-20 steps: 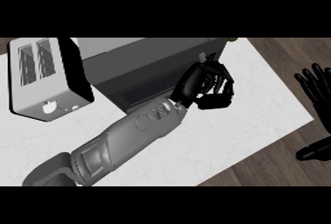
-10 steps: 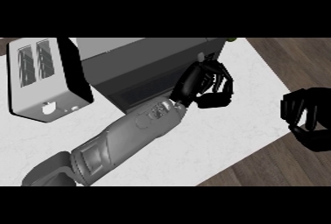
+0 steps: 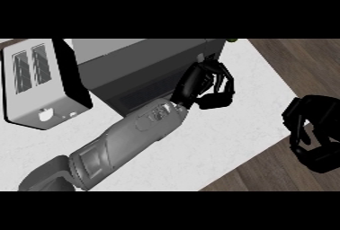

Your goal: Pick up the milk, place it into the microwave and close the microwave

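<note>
The left hand, fingers curled, rests against the dark grey box-shaped microwave front. Milk is not visible, possibly already inside. Press the door flush. The right hand curls, holding nothing.

Microwave top cut by frame edge; left hand hides its corner; right hand cropped at edge.

The left forearm is a grey, rounded shell with panel seams and a small marking near the wrist; both the left hand and right hand are glossy black
</note>
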